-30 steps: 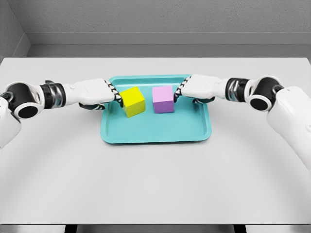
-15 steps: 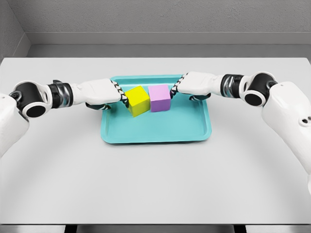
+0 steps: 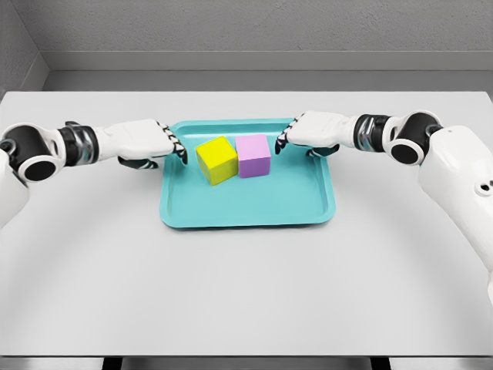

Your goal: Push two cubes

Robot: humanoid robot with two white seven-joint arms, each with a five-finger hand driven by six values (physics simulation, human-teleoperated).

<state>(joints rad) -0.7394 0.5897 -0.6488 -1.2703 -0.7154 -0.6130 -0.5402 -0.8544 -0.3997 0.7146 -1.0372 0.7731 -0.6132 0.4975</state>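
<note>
A yellow cube and a purple cube stand side by side, touching, in the back half of a teal tray. My left hand hovers at the tray's left rim, a short gap from the yellow cube, fingers curled and holding nothing. At the tray's back right my right hand sits just right of the purple cube, apart from it, its fingers curled too.
The tray rests on a wide grey table. A grey wall runs behind the table's far edge.
The cubes were pushed together until they touched. Since half a second ago both hands have drawn back outward, away from the cubes.
</note>
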